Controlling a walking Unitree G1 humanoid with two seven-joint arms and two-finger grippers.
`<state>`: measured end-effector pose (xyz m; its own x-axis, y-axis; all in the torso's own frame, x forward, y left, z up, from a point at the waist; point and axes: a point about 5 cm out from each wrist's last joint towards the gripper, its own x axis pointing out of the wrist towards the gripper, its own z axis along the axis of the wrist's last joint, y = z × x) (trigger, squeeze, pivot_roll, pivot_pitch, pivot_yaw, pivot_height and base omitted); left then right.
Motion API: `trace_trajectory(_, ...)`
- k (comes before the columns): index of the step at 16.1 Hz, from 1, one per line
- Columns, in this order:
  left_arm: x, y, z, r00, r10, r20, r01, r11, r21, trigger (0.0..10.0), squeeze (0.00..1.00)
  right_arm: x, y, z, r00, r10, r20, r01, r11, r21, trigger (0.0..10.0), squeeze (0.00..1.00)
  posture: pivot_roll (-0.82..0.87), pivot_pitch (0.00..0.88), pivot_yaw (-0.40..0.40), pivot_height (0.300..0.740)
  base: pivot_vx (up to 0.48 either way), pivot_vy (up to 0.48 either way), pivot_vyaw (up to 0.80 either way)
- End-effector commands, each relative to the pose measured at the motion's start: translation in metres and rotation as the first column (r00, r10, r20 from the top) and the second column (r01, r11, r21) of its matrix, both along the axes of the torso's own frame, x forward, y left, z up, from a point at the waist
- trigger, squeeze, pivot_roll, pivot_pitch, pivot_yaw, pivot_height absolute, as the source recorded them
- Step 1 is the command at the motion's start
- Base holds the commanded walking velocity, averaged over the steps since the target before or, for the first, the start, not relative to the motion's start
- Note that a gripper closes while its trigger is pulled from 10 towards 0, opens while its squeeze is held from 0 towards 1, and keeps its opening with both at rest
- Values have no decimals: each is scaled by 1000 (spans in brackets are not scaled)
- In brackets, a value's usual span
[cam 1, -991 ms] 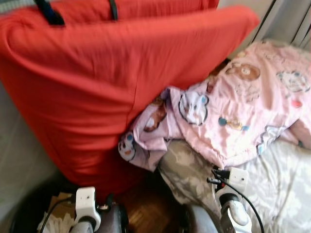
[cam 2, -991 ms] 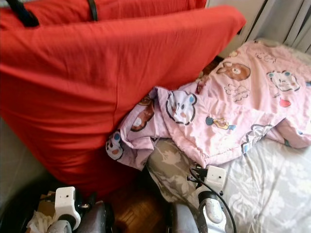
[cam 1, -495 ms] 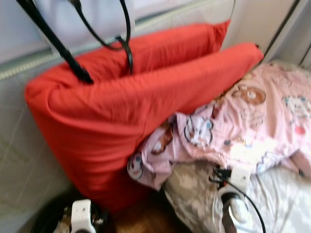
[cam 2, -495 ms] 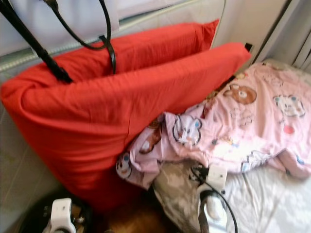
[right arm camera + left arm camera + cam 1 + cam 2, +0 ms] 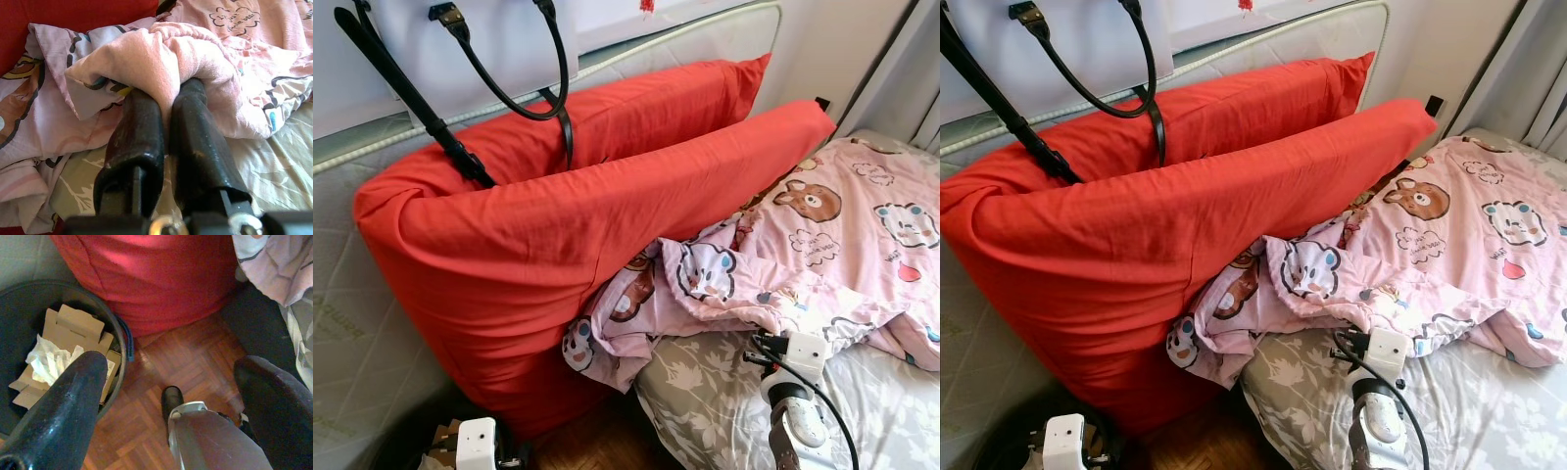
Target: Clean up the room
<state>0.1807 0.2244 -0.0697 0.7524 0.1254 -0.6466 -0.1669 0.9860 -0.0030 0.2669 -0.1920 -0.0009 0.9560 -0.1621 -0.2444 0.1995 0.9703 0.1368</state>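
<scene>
A pink blanket (image 5: 832, 245) printed with cartoon animals lies crumpled on the bed's grey floral sheet (image 5: 705, 401). My right gripper (image 5: 168, 98) is shut on a fold of the blanket (image 5: 161, 54) at its near edge. The right wrist (image 5: 793, 357) is raised over the sheet. One big folded red cushion leans against the upright mattress (image 5: 352, 294) at the left. My left gripper (image 5: 171, 364) hangs open and holds nothing, above the wooden floor beside a black bin (image 5: 119, 340).
The bin holds cardboard pieces (image 5: 73, 325) and crumpled paper (image 5: 49, 357). Black bag straps (image 5: 553, 88) hang over the top of the cushion. Parquet floor (image 5: 195, 352) shows between bin, cushion and bed. A curtain (image 5: 920, 88) hangs at the far right.
The camera has tilted up, so the whole picture has shifted and sharpened, bringing the bag straps and the mattress top into view. My right gripper stays at the blanket's edge.
</scene>
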Motion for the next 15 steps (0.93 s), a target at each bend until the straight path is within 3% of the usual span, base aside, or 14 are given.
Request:
trace_trajectory(1,-11,-1,-7,999,2,-48,-3,1000,-3,10000,0,-1,-1,-2,1000,-5,-18,5,1000,-2,10000,0,-46,105,-71,740,0,0,0)
trace_trajectory(15,-8,0,-4,1000,-8,-27,7,1000,-13,10000,0,-1,3,-2,1000,-19,-19,18,1000,-11,10000,0,-40,113,-53,740,-18,0,0)
